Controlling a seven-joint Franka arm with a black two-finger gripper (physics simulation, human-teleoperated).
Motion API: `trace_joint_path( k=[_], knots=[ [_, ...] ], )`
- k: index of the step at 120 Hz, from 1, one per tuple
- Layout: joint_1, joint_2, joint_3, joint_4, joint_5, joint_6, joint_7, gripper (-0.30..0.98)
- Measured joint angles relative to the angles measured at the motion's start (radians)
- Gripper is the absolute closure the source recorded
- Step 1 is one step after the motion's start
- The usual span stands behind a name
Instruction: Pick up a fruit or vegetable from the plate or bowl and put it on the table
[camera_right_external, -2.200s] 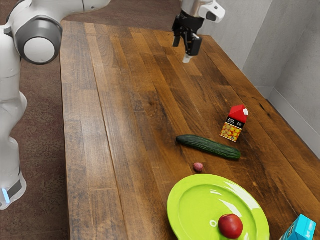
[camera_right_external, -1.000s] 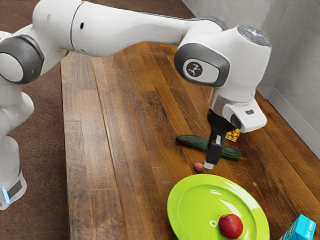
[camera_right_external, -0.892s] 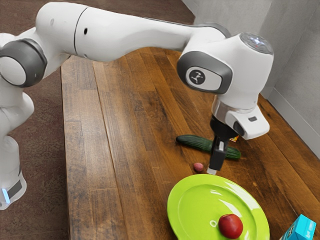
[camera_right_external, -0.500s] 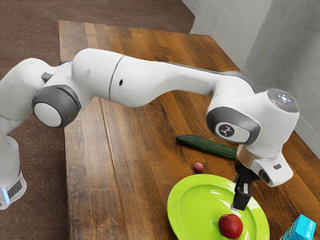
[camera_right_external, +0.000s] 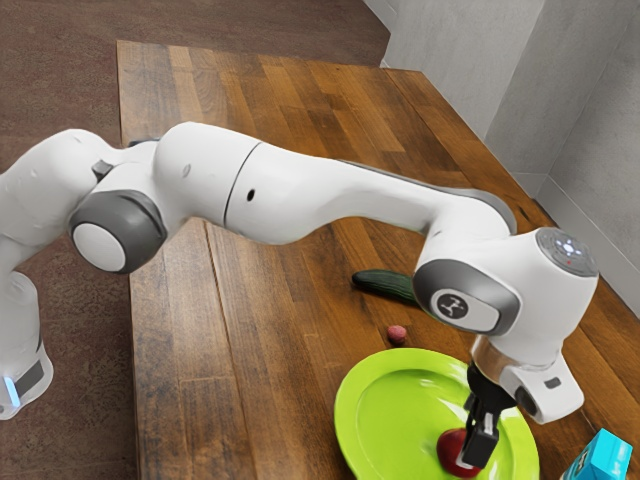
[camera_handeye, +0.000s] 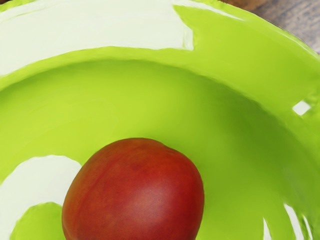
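Observation:
My gripper (camera_right_external: 467, 455) reaches down over the green plate, at the red fruit (camera_right_external: 452, 449). Its fingers stand apart, the nearer one in front of part of the fruit; the farther fingertip is hidden. I see no grip from both sides. The fruit rests inside the plate (camera_right_external: 352, 409), toward the exterior view's lower right. In the wrist view the fruit (camera_handeye: 135, 192) is large and close under my hand, cut off by the lower edge, with the plate's green surface (camera_handeye: 235, 140) around it.
A small pinkish round item (camera_right_external: 397, 334) lies on the wooden table (camera_right_external: 260, 330) just beyond the plate. Farther off is a cucumber (camera_right_external: 383, 283), partly hidden by the arm. A blue carton (camera_right_external: 604, 459) stands at the exterior view's lower right.
My hand has come across the table from the far end, past the cucumber, to the plate, then lowered to the red fruit. The fruit and plate have not visibly moved.

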Motion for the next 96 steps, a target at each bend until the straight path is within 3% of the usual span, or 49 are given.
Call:
trace_joint_path(
  k=[24,96],
  knots=[
    [0.004,0.042,-0.007,0.060,-0.003,0.019,0.000,0.00],
    [0.029,0.105,-0.006,0.052,-0.031,0.031,0.001,0.02]
  ],
)
